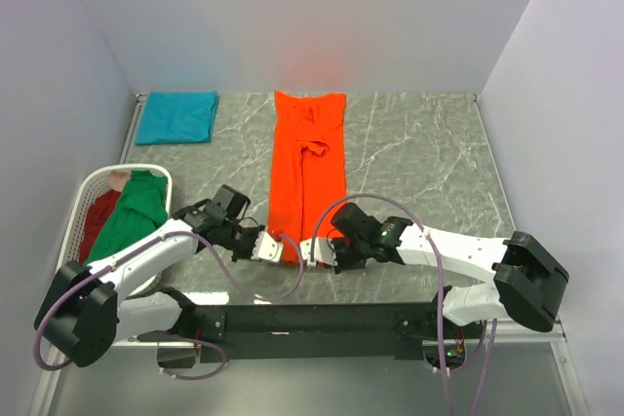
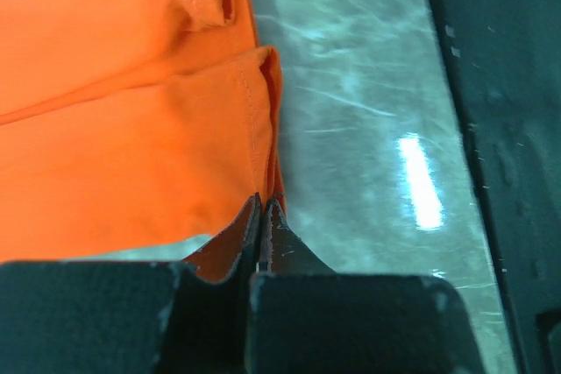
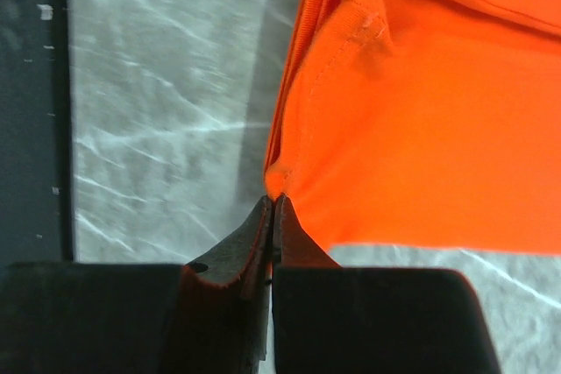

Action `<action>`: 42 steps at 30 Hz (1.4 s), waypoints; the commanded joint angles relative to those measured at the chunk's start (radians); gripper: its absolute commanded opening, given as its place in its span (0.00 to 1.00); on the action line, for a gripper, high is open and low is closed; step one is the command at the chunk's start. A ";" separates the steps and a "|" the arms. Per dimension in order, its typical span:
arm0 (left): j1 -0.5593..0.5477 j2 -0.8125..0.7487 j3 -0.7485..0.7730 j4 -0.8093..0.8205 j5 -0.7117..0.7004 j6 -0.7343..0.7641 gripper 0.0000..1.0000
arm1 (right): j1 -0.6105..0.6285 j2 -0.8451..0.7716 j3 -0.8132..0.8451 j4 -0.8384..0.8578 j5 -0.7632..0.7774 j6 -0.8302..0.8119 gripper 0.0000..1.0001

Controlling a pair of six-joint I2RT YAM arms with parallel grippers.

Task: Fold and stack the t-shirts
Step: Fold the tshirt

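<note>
Fingers of my left gripper point(image 2: 262, 209) are pinched tight on the near left corner of the orange t-shirt point(image 1: 307, 177), and my right gripper point(image 3: 273, 205) is clamped the same way on its near right corner. That shirt lies as a long narrow strip running near to far down the middle of the table point(image 1: 419, 158). The teal t-shirt point(image 1: 177, 117) sits folded at the far left. I judge this the crosswise fold: next I should lift both corners together, carry the hem level toward the far end, and lay it flat.
</note>
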State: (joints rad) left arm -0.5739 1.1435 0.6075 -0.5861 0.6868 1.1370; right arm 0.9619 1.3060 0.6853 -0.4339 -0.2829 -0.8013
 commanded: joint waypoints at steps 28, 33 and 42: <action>0.301 0.772 0.836 0.146 0.072 -0.014 0.00 | -0.494 0.498 0.675 -0.054 -0.113 -0.409 0.00; 0.315 0.877 0.948 0.146 0.068 0.001 0.00 | -0.531 0.633 0.824 -0.078 -0.121 -0.417 0.00; 0.319 0.992 1.049 0.175 0.034 -0.016 0.01 | -0.557 0.739 0.953 -0.086 -0.113 -0.426 0.00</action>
State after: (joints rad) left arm -0.2584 2.1185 1.6070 -0.4400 0.7216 1.1202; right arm 0.4122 2.0338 1.5833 -0.5129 -0.3866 -1.2140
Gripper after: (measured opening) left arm 0.021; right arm 0.009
